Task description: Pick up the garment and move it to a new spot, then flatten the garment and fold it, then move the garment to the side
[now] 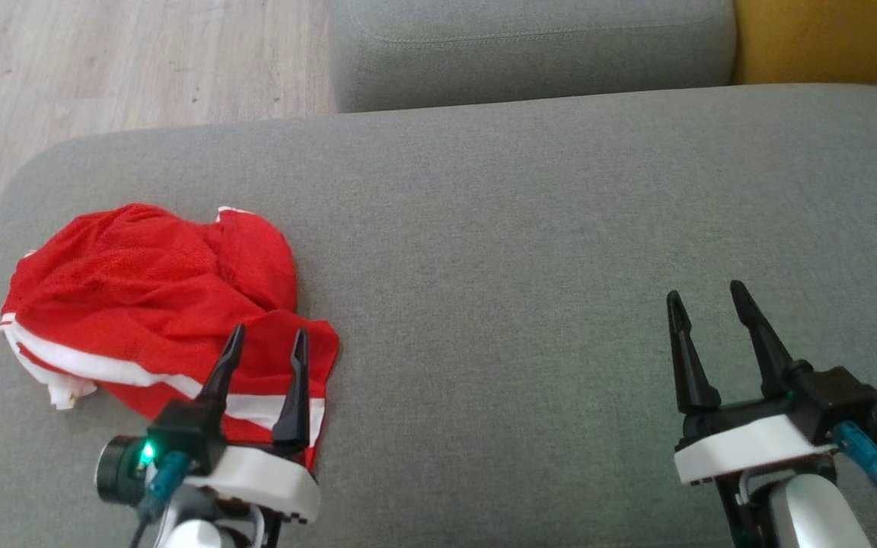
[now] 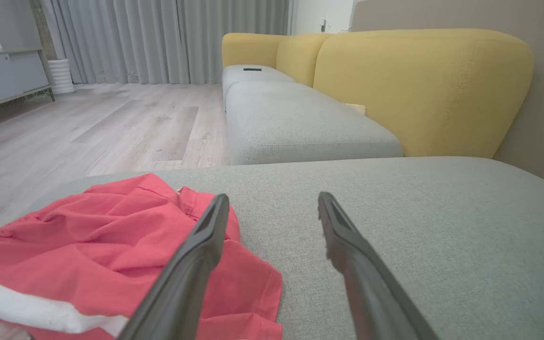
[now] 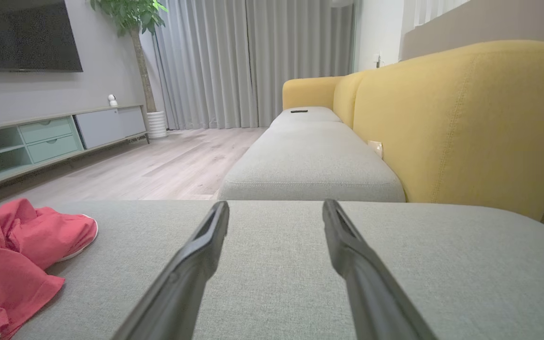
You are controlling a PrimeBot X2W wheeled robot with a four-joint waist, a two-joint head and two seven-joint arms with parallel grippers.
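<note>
Near edge of the red garment [image 1: 141, 297] hidden behind the left gripper [image 1: 269, 332], garment cut off by the left and bottom edges in both wrist views, small dark thing [image 3: 299, 111] on the far seat [image 3: 314, 119] too small to tell

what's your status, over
Left gripper open at garment edge. Right gripper open over cushion. Garment crumpled, not yet lifted. Nothing in the way.

Left hand [image 1: 270, 331], right hand [image 1: 704, 291], 2 black tapered fingers [image 1: 764, 339] each, white housings [image 1: 743, 449], teal plugs [image 1: 861, 453]
</note>
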